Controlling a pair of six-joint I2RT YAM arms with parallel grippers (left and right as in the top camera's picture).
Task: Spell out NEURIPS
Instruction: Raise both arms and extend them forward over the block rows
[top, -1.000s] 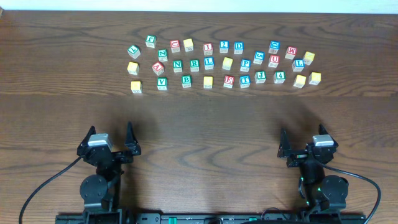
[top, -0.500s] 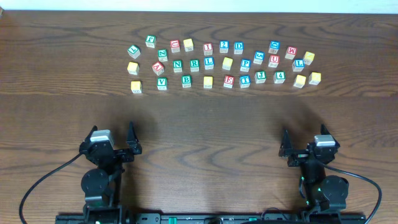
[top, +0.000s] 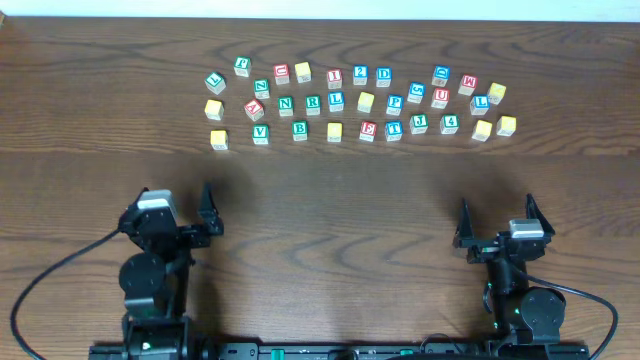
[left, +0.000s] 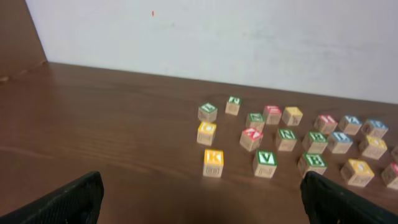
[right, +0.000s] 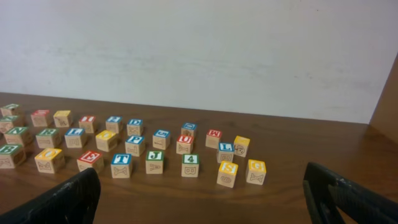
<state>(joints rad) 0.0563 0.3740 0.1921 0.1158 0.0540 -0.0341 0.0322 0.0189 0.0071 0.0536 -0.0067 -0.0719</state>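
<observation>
Small wooden letter cubes lie in three loose rows at the far side of the table. Among them are a green N (top: 286, 105), a green R (top: 313, 103), a red I (top: 335, 78), a blue P (top: 394, 104), a red U (top: 440, 98), a red E (top: 368, 130) and a yellow S (top: 482, 130). The right wrist view also shows the E (right: 91, 159), the U (right: 185, 143) and the S (right: 227, 173). My left gripper (top: 172, 208) and my right gripper (top: 497, 215) hover near the front edge, both open and empty, well short of the cubes.
A second green N (top: 262, 88) sits up and left of the first. Other cubes around them include a yellow K (left: 213, 162), a green V (left: 265, 163), a blue T (right: 121, 165) and a green J (right: 155, 160). A white wall stands behind the table.
The left arm has moved slightly toward the cubes. The right arm has shifted a little right and up. No cube has moved.
</observation>
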